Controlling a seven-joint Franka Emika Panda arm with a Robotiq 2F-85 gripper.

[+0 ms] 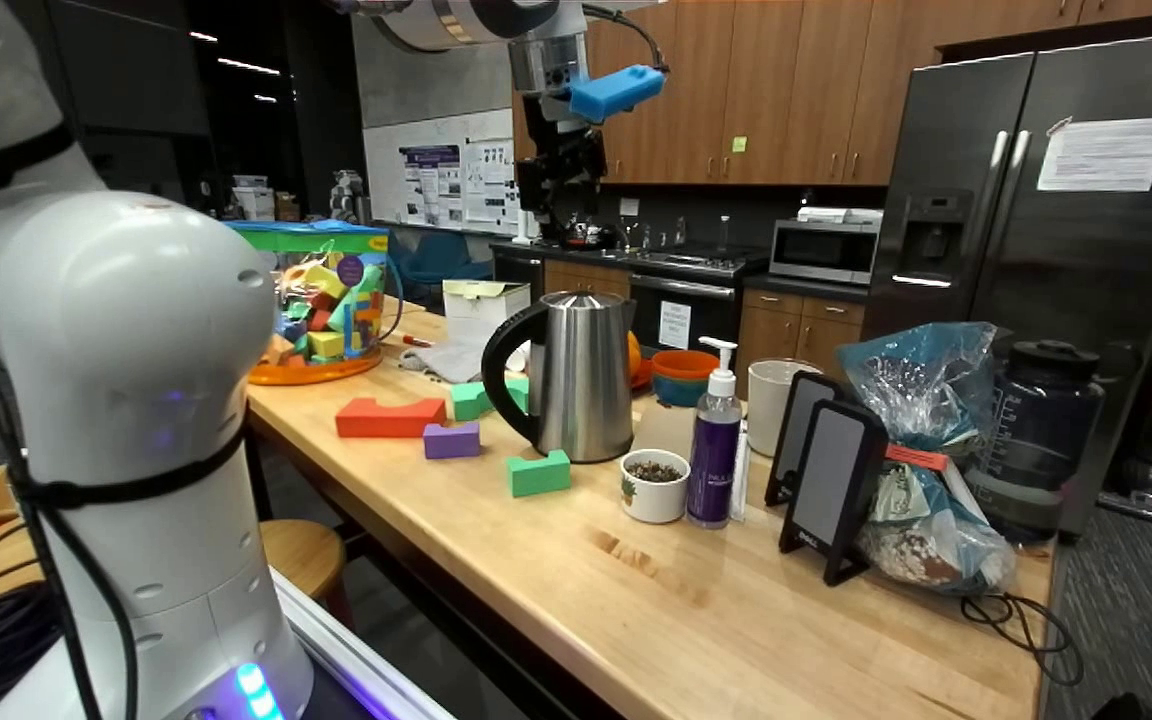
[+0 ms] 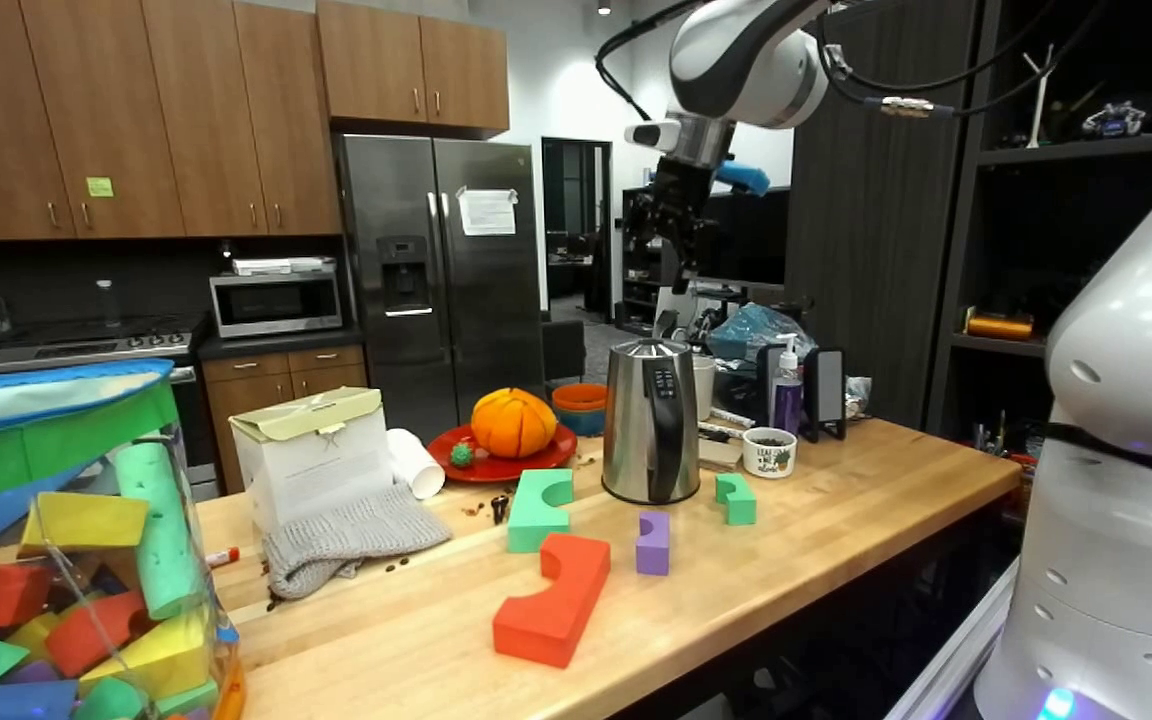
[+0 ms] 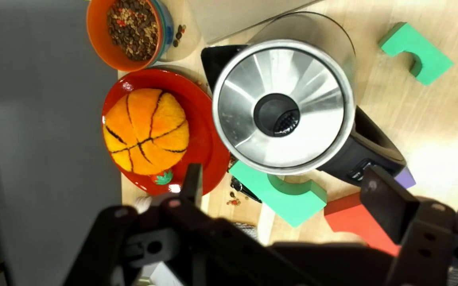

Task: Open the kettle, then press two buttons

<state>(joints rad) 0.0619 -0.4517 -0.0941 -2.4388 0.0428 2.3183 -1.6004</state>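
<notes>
The silver kettle (image 1: 591,385) stands upright on the wooden table, its lid (image 3: 316,107) lying flat with a dark round recess at the centre. Its black handle (image 2: 669,425) carries a small panel of buttons (image 2: 664,380) near the top. From above, part of that panel (image 3: 358,171) shows on the handle beside one finger (image 3: 388,202). My gripper (image 3: 283,169) hangs above the kettle, clear of it in both exterior views. The jaws are wide apart with nothing held between them.
Around the kettle lie green blocks (image 1: 539,473), a red block (image 2: 553,600) and a purple block (image 2: 653,543). A red plate (image 3: 209,159) holds an orange plush (image 3: 149,131). Nearby are a small pot (image 1: 654,490), a pump bottle (image 1: 714,450), speakers (image 1: 829,480) and orange bowls (image 2: 579,397).
</notes>
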